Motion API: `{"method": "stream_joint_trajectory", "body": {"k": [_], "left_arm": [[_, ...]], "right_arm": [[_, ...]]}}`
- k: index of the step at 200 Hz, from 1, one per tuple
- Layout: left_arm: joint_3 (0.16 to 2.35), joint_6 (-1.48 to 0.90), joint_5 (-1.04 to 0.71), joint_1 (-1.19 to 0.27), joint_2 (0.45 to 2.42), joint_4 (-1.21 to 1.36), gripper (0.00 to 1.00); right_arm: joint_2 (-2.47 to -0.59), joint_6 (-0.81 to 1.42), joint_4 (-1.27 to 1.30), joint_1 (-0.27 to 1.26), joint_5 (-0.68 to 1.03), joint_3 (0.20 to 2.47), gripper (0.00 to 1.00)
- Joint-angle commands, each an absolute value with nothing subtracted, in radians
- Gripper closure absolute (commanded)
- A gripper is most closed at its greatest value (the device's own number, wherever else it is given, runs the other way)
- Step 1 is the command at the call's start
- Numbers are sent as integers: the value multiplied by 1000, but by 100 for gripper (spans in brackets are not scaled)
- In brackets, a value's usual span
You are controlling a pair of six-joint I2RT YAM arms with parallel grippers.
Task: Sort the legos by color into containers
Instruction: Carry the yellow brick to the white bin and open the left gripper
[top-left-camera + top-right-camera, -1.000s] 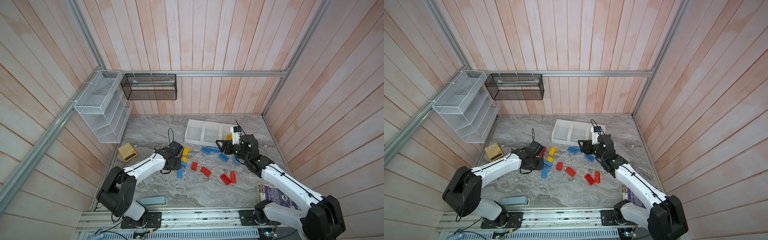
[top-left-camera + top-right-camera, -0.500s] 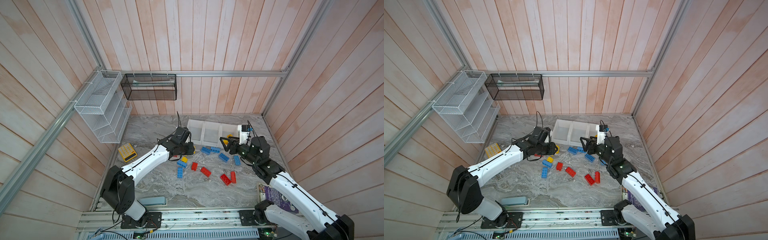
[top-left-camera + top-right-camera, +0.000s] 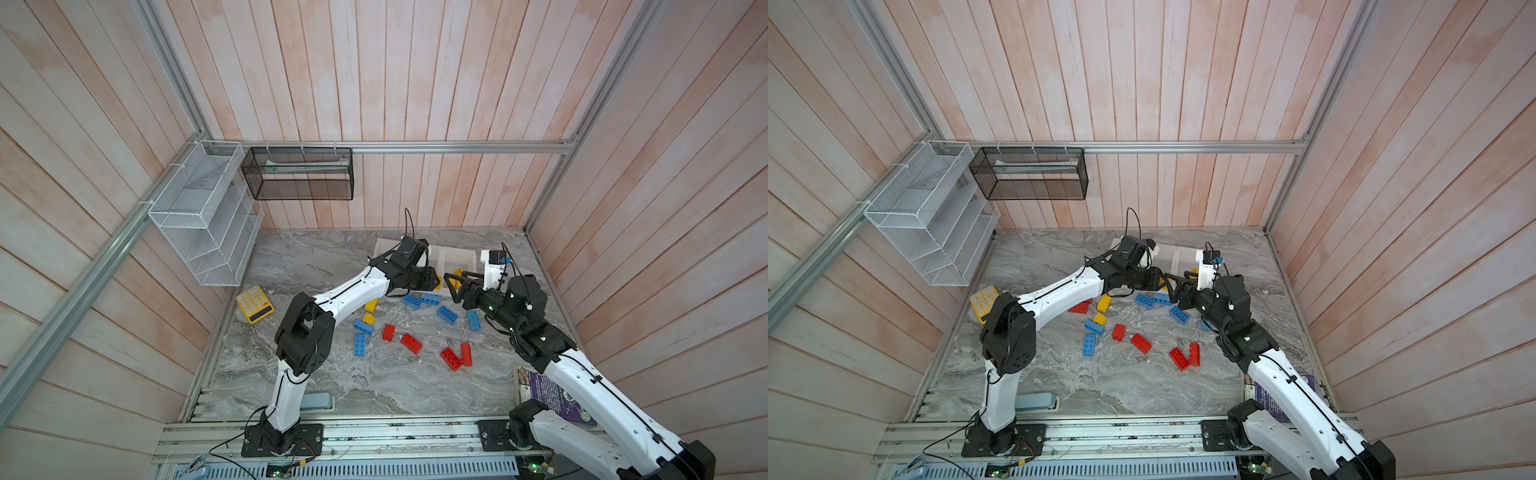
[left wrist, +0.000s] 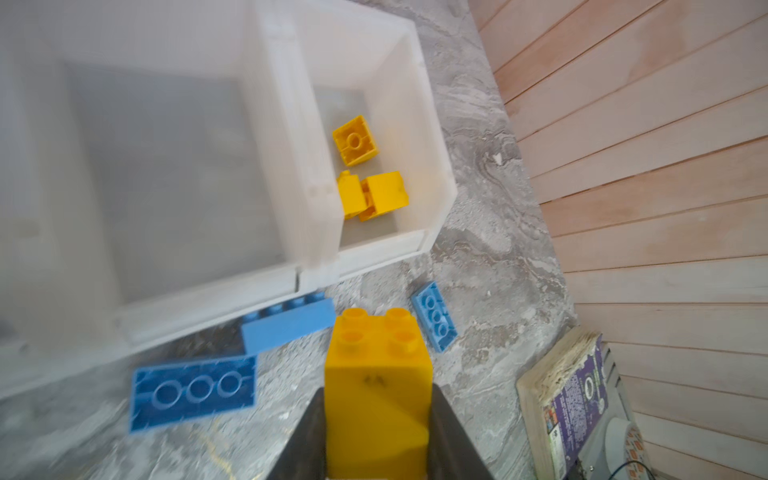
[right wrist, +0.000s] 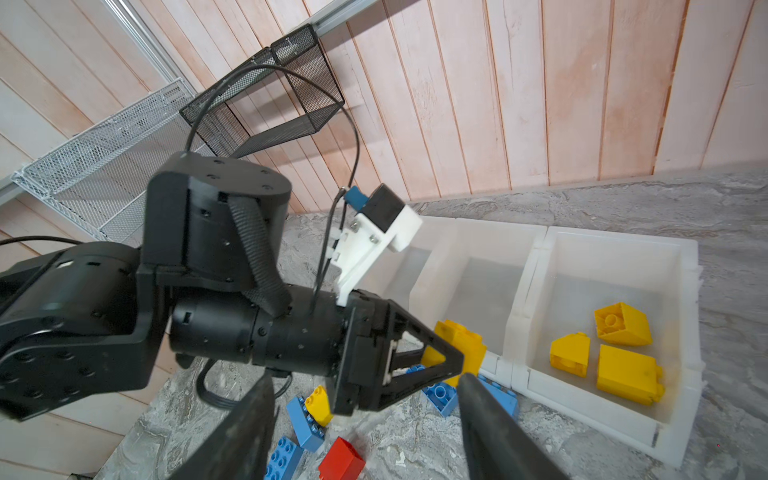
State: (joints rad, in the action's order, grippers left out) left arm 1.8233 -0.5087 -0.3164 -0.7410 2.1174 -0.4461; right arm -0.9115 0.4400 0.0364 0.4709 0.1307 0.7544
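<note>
Left gripper [image 4: 378, 390]: is pinching a yellow brick [image 4: 376, 361] tight between its jaws, studs pointing outward, and is hovering above the table just near the bins' low fronts.
Right gripper [image 3: 451, 287]: is hanging with its jaws apart and gripping nothing, pointing left at the left gripper. Their tips are sitting very close, and I cannot tell whether they are touching.
Bins [image 3: 459, 255]: three white ones are sitting joined in a row at the far side, right of centre. The left arm is covering part of the left one in both top views.
Right bin [image 5: 690, 307]: is holding three yellow bricks [image 5: 627, 374].
In the way: the right gripper is hanging just right of the held brick, close by the right bin's front.
Blue bricks [image 3: 419, 300]: are lying on the table just near the bins, below both grippers, with more spreading nearer and left.
Red bricks [image 3: 411, 343]: are lying scattered nearer, mid-table.
Loose yellow bricks [image 3: 371, 306]: are lying left of the blue ones, right beside the left arm.
Around: a calculator [image 3: 254, 304] is lying at the left edge. A white rack [image 3: 203, 224] and a black basket [image 3: 297, 174] are hanging on the walls, far left. A purple book [image 3: 552, 395] is lying near right, partly under the right arm.
</note>
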Motion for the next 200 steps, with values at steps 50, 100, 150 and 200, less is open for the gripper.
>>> {"method": "stream_joint_trajectory", "body": {"k": [50, 100, 150, 200], "left_arm": [[2194, -547, -390, -768, 2402, -415, 66], [2368, -555, -384, -765, 2549, -437, 63], [2397, -568, -373, -760, 2576, -408, 51], [2401, -556, -349, -746, 2537, -417, 34]], "right_arm": [[-882, 435, 29, 477, 115, 743, 30], [-869, 430, 22, 477, 103, 734, 30], [-857, 434, 23, 477, 98, 718, 30], [-829, 437, -3, 476, 86, 710, 31]]}}
